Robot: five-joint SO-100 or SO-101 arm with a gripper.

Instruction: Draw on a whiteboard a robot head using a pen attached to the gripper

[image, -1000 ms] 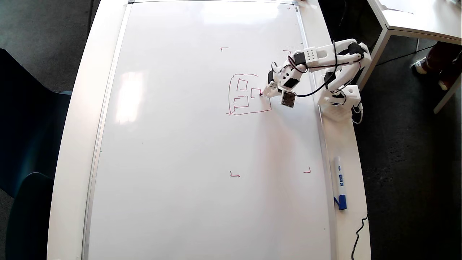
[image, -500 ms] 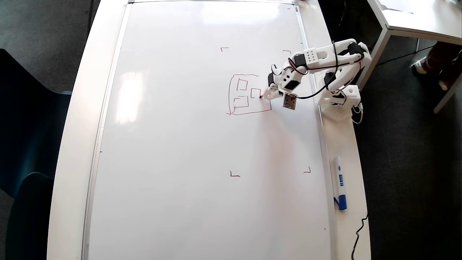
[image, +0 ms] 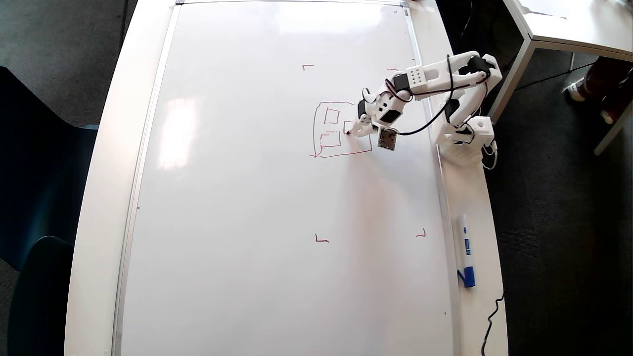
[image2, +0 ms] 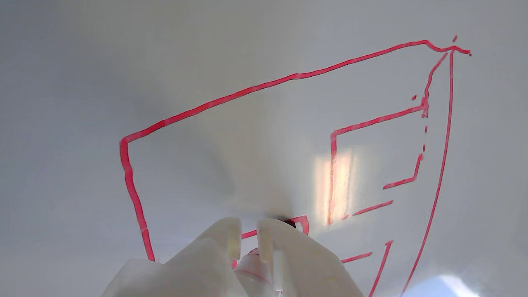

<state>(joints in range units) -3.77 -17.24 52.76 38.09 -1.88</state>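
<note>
White board (image: 257, 198), red boxy head (image: 341, 129)

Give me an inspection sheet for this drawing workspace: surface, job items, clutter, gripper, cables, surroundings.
Surface: glossy white whiteboard with thin silver frame on a white table.
Job's things: thin red robot head drawing unfinished; slim white red-tipped pen on the board inside the outline.
Clutter: white marker with blue cap beside the board.
Gripper: white 3D-printed gripper closed on the pen.
Cables: black cable at the table edge.
Surroundings: dark floor, second white table.
</note>
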